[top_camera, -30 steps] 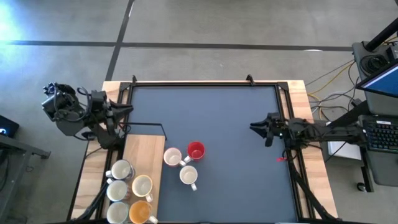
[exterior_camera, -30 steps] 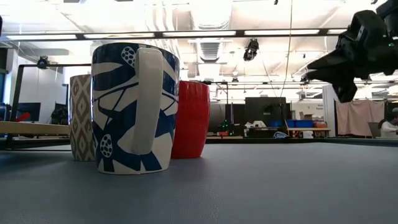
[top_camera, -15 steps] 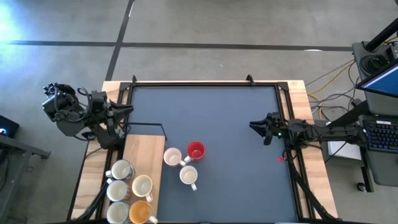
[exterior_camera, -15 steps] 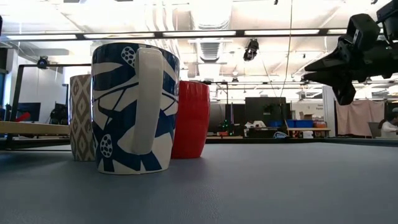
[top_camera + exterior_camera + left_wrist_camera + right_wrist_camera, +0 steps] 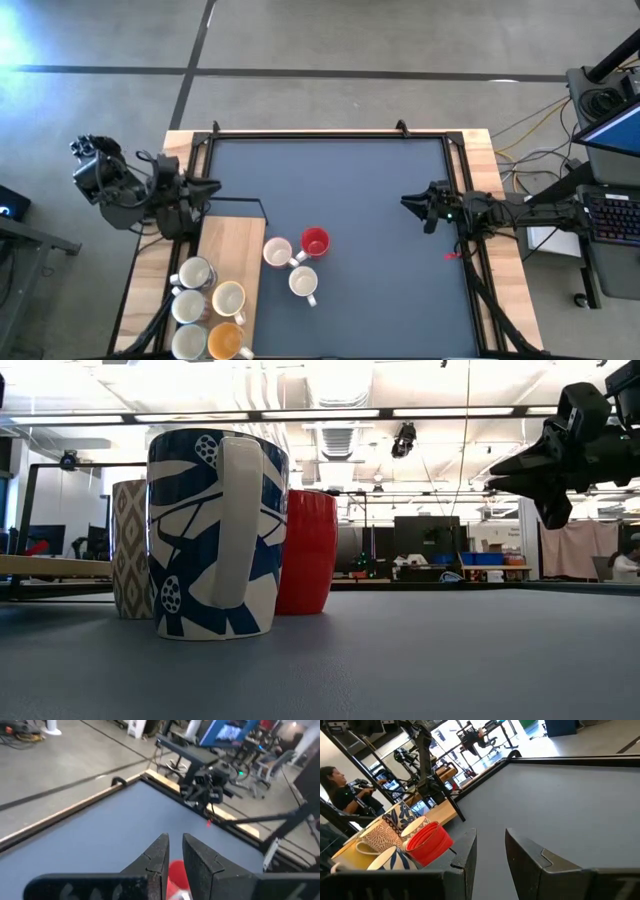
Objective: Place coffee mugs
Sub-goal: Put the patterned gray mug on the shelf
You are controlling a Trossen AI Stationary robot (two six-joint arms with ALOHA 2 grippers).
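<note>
Red mug point(image 5: 315, 242), blue-and-white patterned mug point(image 5: 216, 532) and tan diamond-patterned mug point(image 5: 130, 562) clustered on grey tabletop point(image 5: 370, 180), left of centre, handles near touching. Five more mugs on wooden board point(image 5: 232, 240) at front-left, incl. orange mug point(image 5: 226, 341). Wide bare mat to right and rear. Left tool point(image 5: 172, 851) at left edge, fingers narrowly apart, empty. Right tool point(image 5: 489, 851) near right edge, fingers spread, empty.

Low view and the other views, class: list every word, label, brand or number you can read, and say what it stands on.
None can be read.
Blue-and-white mug: leaf pattern only, no lettering.
Red mug: plain.
Screen beyond the table: too blurred to read.
</note>
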